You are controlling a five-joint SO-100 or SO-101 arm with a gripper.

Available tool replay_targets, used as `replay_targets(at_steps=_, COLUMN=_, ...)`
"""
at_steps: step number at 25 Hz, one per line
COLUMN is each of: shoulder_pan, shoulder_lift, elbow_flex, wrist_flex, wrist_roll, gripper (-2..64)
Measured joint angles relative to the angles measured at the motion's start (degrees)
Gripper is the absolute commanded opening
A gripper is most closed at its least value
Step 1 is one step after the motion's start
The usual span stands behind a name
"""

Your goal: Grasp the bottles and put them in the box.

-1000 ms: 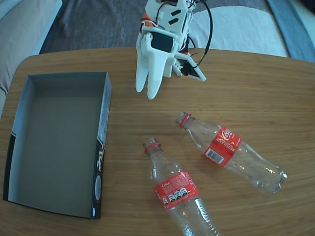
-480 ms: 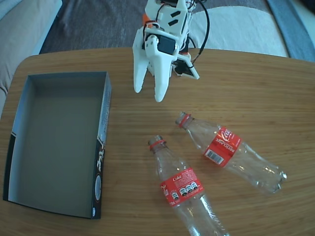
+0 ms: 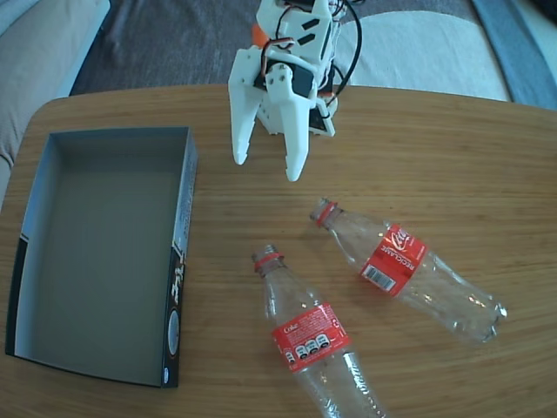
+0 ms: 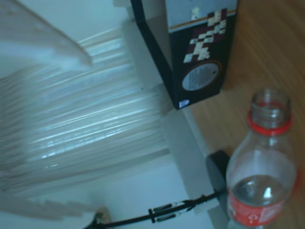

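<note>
Fingers (image 3: 268, 170) spread apart, holding nothing, white, pointing down over the wooden surface (image 3: 435, 148) in the fixed view, right of the box's far corner. Box (image 3: 52, 261) sits left, empty, grey inside, black side with print. Two bottles lie right of it, necks toward the arm: near bottle (image 3: 305, 335) just beside box, far bottle (image 3: 405, 266) further right, apart from each other. Wrist view: blurred fingertips at left corners, box end (image 4: 200, 57) up top, open-necked bottle (image 4: 264, 157) at right.
</note>
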Motion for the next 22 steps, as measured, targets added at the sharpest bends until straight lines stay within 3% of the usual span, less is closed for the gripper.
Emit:
replay_targets(at_steps=4, shoulder_pan=0.53, shoulder_lift=0.00, elbow_flex=0.00, wrist_flex=0.00, wrist_roll=0.79, gripper=34.6)
replay_targets(at_steps=10, shoulder_pan=0.53, shoulder_lift=0.00, elbow_flex=0.00, wrist_flex=0.35, wrist_roll=7.73, gripper=34.5)
replay_targets(at_steps=22, shoulder_pan=0.53, shoulder_lift=0.00, elbow_flex=0.00, wrist_flex=0.62, wrist_roll=9.76, gripper=34.2)
